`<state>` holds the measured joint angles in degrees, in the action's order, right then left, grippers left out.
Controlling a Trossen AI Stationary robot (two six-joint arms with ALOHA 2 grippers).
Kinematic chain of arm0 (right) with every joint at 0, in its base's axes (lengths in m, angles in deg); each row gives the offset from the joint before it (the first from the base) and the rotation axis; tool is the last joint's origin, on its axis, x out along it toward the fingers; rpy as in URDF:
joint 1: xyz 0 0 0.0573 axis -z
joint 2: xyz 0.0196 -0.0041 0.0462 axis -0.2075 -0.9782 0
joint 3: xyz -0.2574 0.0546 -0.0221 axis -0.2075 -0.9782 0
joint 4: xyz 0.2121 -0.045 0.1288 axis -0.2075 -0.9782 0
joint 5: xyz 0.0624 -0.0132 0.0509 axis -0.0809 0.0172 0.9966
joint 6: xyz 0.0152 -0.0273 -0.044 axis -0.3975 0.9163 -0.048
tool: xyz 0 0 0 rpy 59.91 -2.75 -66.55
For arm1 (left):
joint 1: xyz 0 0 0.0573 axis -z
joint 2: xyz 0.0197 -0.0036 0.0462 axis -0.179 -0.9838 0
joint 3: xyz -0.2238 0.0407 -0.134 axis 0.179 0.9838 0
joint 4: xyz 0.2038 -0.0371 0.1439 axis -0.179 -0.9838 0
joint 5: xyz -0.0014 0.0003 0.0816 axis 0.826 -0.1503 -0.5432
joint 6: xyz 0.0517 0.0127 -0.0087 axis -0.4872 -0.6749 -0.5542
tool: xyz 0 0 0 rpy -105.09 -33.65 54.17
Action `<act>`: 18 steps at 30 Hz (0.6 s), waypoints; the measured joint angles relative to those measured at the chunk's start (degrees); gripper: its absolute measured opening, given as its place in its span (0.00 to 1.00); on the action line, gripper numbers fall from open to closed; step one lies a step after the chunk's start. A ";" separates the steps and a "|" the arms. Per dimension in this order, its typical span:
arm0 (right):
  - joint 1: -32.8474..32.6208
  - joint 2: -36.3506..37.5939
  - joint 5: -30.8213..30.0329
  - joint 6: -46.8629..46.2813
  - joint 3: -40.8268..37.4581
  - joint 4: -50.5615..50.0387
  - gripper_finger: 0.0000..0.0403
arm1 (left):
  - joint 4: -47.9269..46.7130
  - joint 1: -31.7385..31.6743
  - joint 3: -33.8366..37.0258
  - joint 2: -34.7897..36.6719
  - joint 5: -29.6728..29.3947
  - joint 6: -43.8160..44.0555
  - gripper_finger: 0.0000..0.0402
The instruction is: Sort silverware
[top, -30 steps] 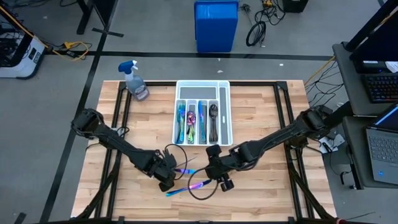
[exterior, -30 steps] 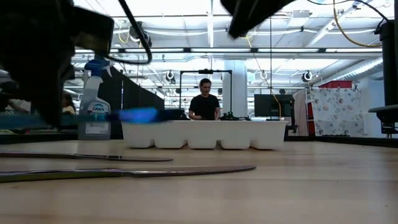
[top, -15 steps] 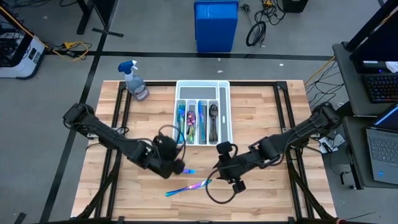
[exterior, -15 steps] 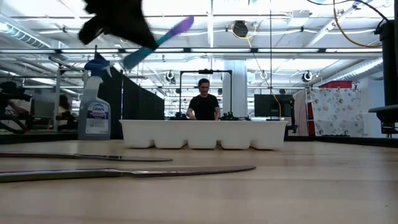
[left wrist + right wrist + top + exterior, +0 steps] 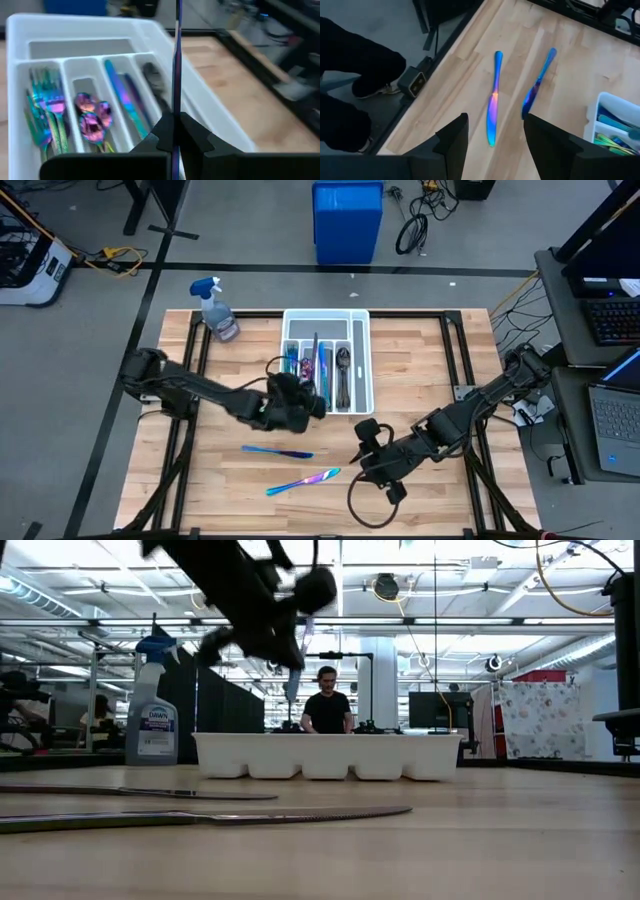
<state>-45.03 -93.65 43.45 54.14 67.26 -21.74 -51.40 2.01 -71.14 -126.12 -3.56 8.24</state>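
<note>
- Holding one slim knife (image 5: 177, 60) in the left gripper (image 5: 175, 131), fingers clamped tight on the handle end, blade standing out ahead over the white tray (image 5: 361, 360).
- Hovering above the tray's middle compartments, seen from above, knife (image 5: 316, 352) lying along the slots, not yet released.
- Waiting with the right gripper (image 5: 494, 131), fingers partly open and holding nothing, poised over the bare wood near the table's front.
- Lying loose on the table (image 5: 420, 370): two more knives, one plain blue (image 5: 277, 451) and one rainbow-tinted (image 5: 303, 481), near each other but apart, both in front of the tray.
- Showing in the right wrist view as two long flat blades (image 5: 492, 100) and (image 5: 538, 82), side by side, not touching.
- Resting already in the tray: teal forks (image 5: 44, 107) in the outer slot, purple spoons (image 5: 89, 112) next, a blue knife (image 5: 120, 97) beside those, a dark spoon (image 5: 154, 80) in the next slot along.
- Judging the cutlery as light, rigid and thin, with a polished skin likely to slide between the pads.
- Judging the flat pieces as awkward to lift off the wood, lying flush with little edge to catch.
- Favouring a pinch across the narrow handle, near the balance point, to limit swinging.
- Looking glossy and iridescent throughout, colours shifting blue to violet along each piece.
</note>
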 joint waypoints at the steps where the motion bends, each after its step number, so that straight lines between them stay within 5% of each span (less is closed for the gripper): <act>1: -0.12 0.00 0.00 -0.05 0.00 0.10 0.44 | 0.24 -1.25 0.04 -0.95 0.48 0.10 0.00; 9: 0.09 0.00 -1.21 -0.11 0.00 0.30 0.44 | 12.60 -7.51 0.04 -8.33 7.35 -3.04 0.00; 18: 0.09 0.00 -2.29 0.54 0.00 0.23 0.44 | 13.38 -9.01 0.06 -14.61 11.75 1.93 0.00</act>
<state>-44.94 -93.65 41.16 54.68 67.26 -21.51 -38.03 -7.00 -71.08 -140.73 8.19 10.17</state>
